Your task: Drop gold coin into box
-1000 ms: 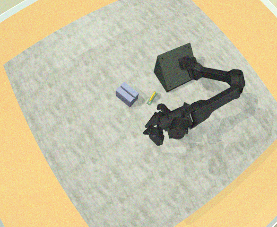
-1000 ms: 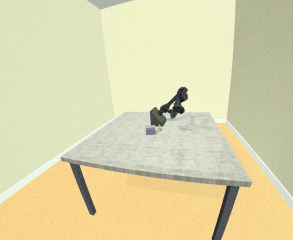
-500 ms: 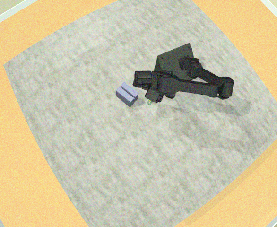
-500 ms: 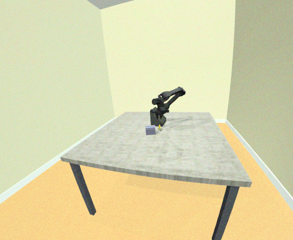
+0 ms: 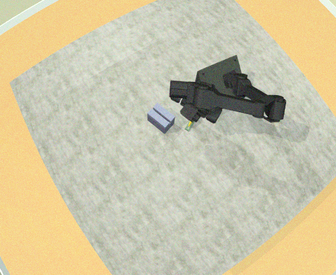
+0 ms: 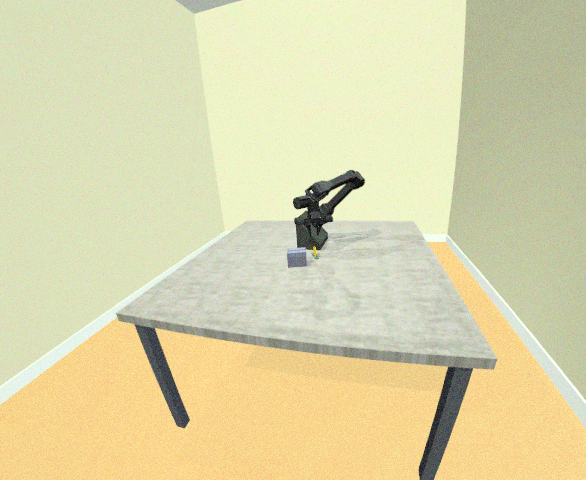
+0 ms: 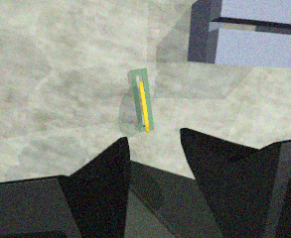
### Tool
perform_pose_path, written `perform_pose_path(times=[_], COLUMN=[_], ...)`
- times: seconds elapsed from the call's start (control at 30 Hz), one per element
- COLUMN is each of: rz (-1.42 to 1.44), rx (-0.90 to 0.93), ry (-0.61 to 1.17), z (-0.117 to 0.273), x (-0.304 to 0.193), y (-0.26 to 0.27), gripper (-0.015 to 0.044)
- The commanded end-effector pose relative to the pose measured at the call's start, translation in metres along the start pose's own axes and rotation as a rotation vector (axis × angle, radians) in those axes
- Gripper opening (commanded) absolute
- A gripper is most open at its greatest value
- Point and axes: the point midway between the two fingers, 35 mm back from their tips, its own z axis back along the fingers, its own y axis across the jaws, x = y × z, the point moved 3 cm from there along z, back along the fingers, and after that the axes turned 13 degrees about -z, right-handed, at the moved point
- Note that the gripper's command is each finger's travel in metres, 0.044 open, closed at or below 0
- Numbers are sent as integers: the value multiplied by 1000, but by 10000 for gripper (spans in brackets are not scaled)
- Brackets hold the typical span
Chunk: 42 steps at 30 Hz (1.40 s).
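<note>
"Where is the coin?"

"The gold coin (image 5: 190, 123) (image 6: 314, 251) (image 7: 144, 106) stands on edge in its green holder (image 5: 187, 129) (image 6: 316, 257) (image 7: 150, 109), on the desk (image 5: 162, 183) (image 6: 303, 304) (image 7: 75, 59), just beside the box (image 5: 161, 118) (image 6: 297, 257) (image 7: 256, 47)."

"Why a holder?"

"Probably to keep so thin a disc upright, its faces free for a grip and its edge ready for the slot (image 5: 162, 114) (image 7: 254, 25)."

"And the gripper (image 5: 196, 118) (image 7: 154, 139)?"

"Partly open and empty, near the holder. In the wrist view one fingertip is on each side of the coin's line, presumably so closing would meet both faces. The gap looks modest, perhaps to suit a thin coin while leaving room for error."

"The slot?"

"On top of the box, running across the coin's line, so the coin will likely need turning."
</note>
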Motion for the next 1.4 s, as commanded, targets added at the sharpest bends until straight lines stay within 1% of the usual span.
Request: perform_pose_path(times=[0.0, 0.13, 0.23, 0.43, 1.37], rz=[-10, -10, -10, -10, -10], rx=[14, 15, 15, 14, 13], ry=[9, 9, 9, 9, 9], z=[-26, -29, -42, -45, -90], x=[-3, -3, -3, -3, -2], y=[3, 3, 2, 1, 1], gripper=[161, 161, 161, 161, 161])
